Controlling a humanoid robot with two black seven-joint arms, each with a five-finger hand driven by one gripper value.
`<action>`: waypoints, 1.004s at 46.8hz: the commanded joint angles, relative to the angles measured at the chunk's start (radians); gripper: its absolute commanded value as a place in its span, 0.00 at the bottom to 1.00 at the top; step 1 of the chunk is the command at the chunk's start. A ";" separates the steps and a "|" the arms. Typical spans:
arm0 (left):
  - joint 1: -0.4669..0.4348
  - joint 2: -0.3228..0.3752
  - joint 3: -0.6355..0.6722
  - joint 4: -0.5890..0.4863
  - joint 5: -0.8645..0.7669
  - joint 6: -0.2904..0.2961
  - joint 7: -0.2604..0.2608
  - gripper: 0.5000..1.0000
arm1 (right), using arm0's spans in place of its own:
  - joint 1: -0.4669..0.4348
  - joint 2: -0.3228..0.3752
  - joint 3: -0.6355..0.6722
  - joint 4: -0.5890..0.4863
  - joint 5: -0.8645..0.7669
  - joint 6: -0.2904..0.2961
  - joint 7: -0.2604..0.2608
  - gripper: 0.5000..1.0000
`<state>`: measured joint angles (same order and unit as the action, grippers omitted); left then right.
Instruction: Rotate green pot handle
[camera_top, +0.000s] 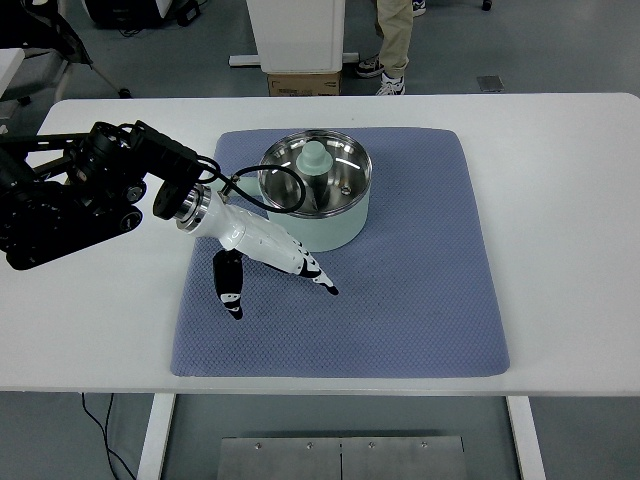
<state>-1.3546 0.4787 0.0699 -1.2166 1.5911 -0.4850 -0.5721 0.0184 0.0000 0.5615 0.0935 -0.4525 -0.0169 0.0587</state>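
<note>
Green pot (318, 196) upright on blue mat (400, 290), handle partly hidden; left hand (265, 258) open alongside.

1 high head view looks forward and down over the white table (560, 200) from its near edge.

Blue mat (400, 290) on white table (570, 200)

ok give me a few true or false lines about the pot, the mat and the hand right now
1. The green pot sits on the blue mat. True.
2. The pot has a lid on it. True.
3. The left hand grips the lid knob. False: it is low beside the pot, fingers extended over the mat, holding nothing.
4. The right hand is pressing on the mat. False: no right hand shows.
5. The mat hangs off the table's near edge. False: it lies fully on the table.
</note>
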 joint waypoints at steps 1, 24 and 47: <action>-0.001 -0.003 -0.005 0.000 -0.045 0.002 0.000 1.00 | 0.000 0.000 0.000 0.000 0.000 0.000 0.000 1.00; 0.018 -0.002 -0.104 0.015 -0.396 0.043 0.015 1.00 | 0.000 0.000 0.000 0.000 0.000 0.000 0.000 1.00; 0.018 0.011 -0.151 0.127 -0.687 0.092 0.015 1.00 | 0.000 0.000 0.000 0.000 0.000 0.000 0.000 1.00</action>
<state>-1.3360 0.4896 -0.0814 -1.1164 0.9461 -0.3937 -0.5558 0.0184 0.0000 0.5615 0.0935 -0.4525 -0.0169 0.0585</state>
